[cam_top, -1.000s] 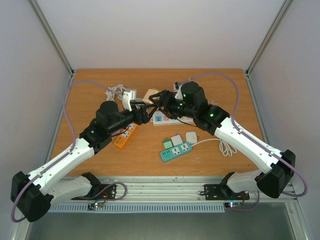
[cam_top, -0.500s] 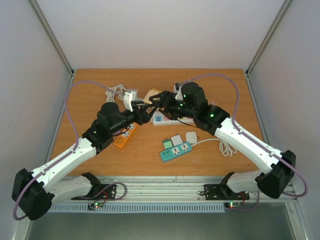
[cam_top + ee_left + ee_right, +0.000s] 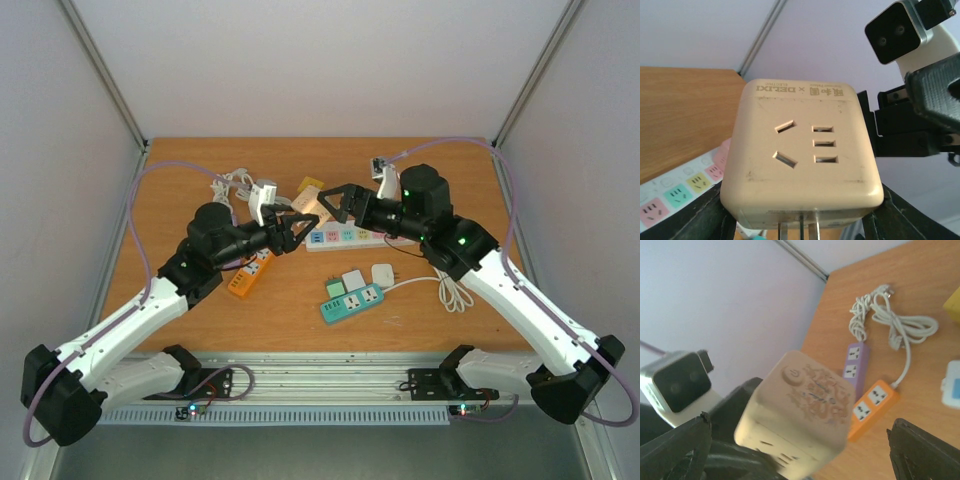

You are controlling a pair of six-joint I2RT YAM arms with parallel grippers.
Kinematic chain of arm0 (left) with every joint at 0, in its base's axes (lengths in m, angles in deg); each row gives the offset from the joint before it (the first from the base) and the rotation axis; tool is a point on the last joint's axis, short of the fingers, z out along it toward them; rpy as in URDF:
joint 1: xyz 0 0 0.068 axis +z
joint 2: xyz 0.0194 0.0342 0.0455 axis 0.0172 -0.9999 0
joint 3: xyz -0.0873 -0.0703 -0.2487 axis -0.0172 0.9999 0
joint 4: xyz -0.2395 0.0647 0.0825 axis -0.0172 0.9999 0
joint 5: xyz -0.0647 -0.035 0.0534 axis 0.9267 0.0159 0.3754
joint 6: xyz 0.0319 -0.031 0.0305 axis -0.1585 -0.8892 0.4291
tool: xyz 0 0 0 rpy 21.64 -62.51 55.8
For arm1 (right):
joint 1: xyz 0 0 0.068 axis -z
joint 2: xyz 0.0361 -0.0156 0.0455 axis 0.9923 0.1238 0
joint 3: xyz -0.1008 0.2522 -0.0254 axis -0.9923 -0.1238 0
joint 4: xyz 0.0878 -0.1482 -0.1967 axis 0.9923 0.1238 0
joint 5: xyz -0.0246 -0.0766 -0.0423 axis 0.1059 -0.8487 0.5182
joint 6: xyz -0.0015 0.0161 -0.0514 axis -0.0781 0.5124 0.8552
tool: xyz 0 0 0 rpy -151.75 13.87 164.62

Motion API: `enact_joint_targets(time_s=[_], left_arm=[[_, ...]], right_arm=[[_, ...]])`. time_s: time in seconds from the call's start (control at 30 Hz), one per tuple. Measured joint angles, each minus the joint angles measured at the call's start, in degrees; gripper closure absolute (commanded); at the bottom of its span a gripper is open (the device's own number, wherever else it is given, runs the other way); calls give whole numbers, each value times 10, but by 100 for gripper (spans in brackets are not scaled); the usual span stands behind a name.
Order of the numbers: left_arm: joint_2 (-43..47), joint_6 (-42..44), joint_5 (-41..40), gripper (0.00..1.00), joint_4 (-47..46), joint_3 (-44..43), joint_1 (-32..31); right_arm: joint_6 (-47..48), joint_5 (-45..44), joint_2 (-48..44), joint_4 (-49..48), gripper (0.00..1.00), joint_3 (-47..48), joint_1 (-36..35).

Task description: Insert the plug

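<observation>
While both arms reach inward over the table [image 3: 290,315], the beige plug adapter [image 3: 800,155] hangs raised between them.
The left gripper [image 3: 297,225] pinches it just beside the white power strip [image 3: 345,236]; the right gripper [image 3: 333,203] faces it, fingers [image 3: 675,450] spread wide, not touching.

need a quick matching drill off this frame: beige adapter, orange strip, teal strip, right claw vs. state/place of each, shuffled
Things:
1. beige adapter
2. orange strip
3. teal strip
4. right claw

States or places:
A. jaws wide open, holding nothing
B. lying beside a purple strip
C. gripped in the left claw
D. white cord runs off from one end

Pairs: 1-C, 2-B, 3-D, 4-A
</observation>
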Motion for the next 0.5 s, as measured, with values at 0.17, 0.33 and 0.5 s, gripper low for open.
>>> enact_joint_targets(time_s=[0.17,0.33,0.5], left_arm=[[2,-34,66,59,7,-16,19],[3,-74,141,60,0,-23,35],[3,-94,213,61,-13,-28,38]], right_arm=[[122,37,-34,54,1,7,15],[220,91,-73,94,2,15,16],[269,119,-97,123,2,21,17]])
